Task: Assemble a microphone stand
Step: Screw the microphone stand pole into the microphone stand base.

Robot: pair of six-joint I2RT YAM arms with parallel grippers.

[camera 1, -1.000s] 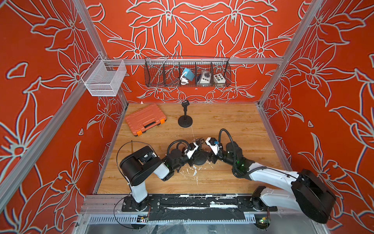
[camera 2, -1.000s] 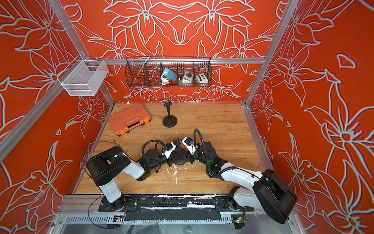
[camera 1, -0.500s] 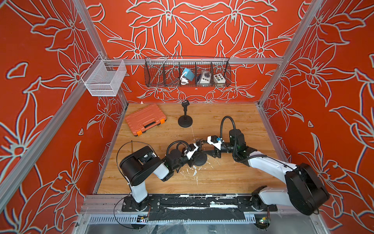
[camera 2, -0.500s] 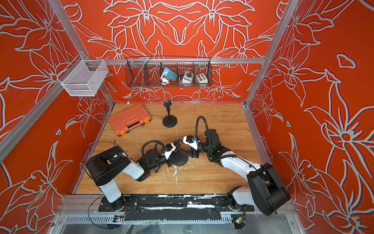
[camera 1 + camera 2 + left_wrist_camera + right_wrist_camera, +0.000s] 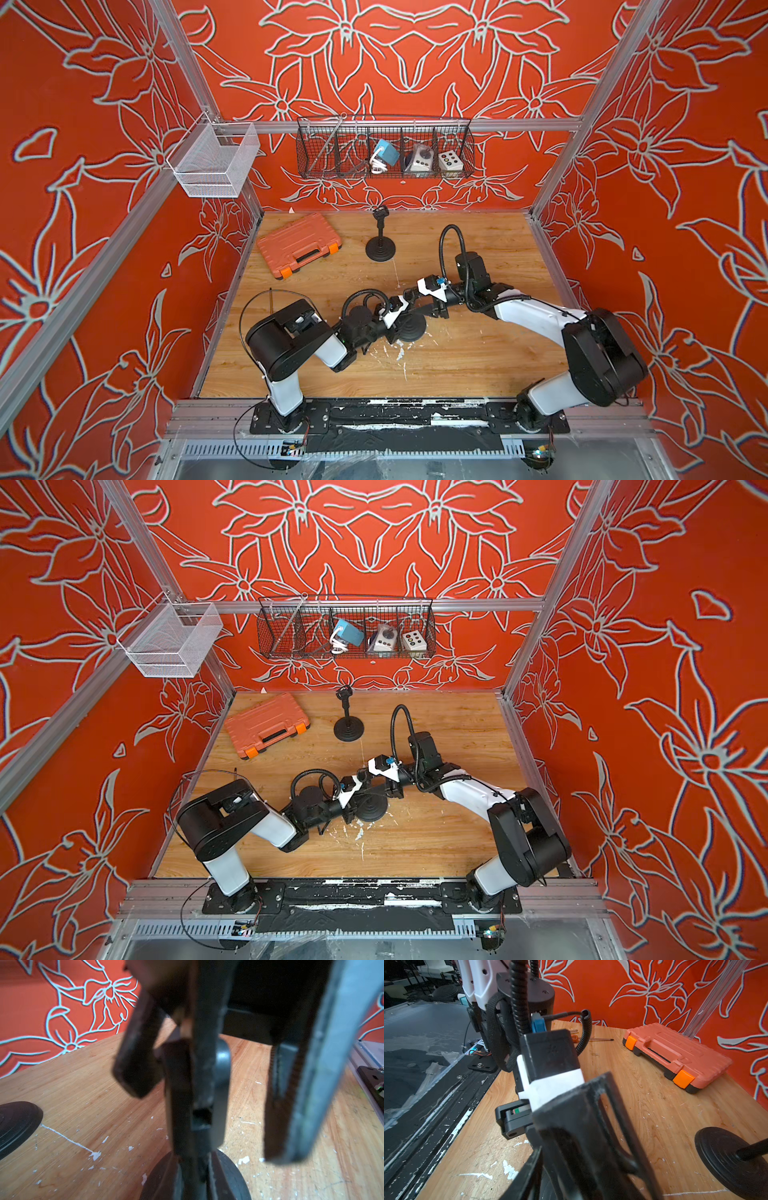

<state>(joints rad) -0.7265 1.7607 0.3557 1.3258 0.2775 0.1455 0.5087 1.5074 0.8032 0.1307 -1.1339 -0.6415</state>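
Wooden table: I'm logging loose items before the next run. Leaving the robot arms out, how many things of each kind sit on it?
Round black stand bases: 2
Orange tool case: 1
Screwdriver: 1
Total: 4

Counter (image 5: 478, 365): light wood, visible grain, scuffed, white flecks mid-frame. Tool case (image 5: 297, 245), centre-left: orange plastic, ribbed, matt. Stand base (image 5: 373, 254): black, matt, ringed top. Wire basket (image 5: 316, 166), upper centre: dark metal mesh. Small basket (image 5: 212, 174), upper left: fine white mesh.
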